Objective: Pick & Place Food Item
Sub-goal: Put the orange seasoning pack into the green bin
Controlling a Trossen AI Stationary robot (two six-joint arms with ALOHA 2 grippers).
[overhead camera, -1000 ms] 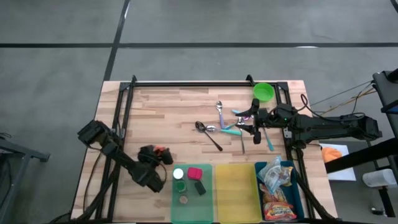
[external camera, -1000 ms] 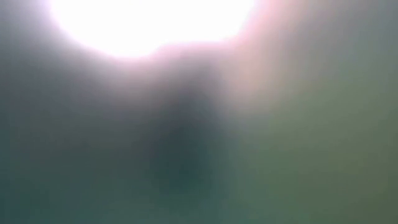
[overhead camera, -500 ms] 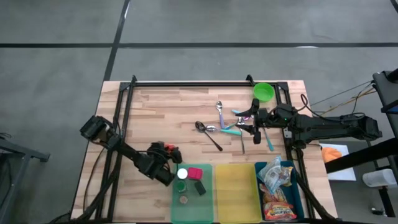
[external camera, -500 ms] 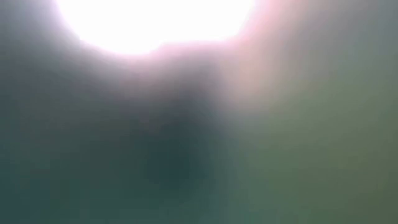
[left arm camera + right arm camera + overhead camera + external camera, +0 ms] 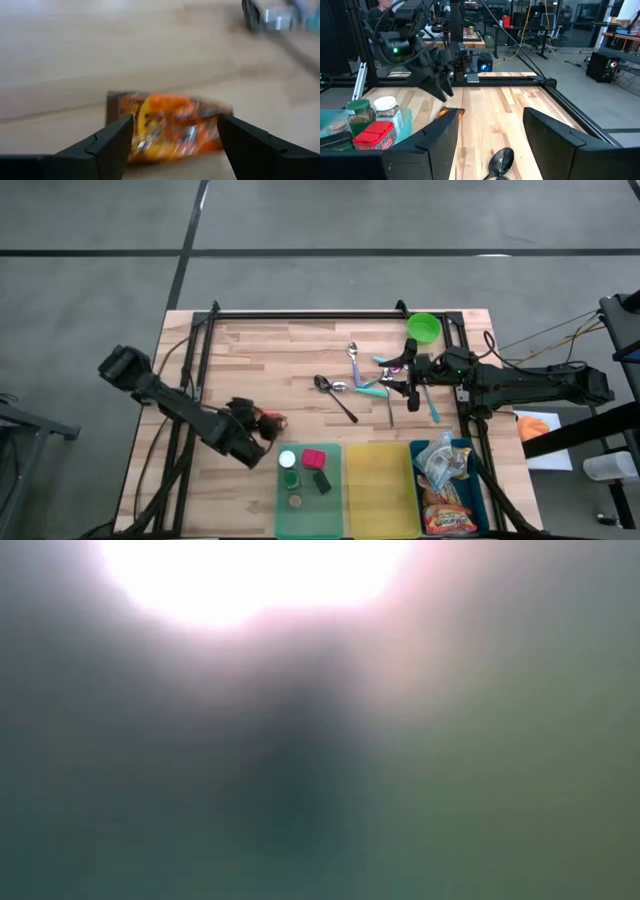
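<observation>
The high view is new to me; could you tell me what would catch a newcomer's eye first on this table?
Probably the row of three bins along the near edge: a green bin with small jars, an empty yellow bin, and a blue bin stuffed with snack packets. Next, the left gripper stands open over an orange snack packet lying on the wood beside the green bin. The cutlery is scattered near the waiting right gripper.

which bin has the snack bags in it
The blue bin, rightmost of the three at the table's near edge. The green bin holds jars; the yellow bin looks bare.
</observation>
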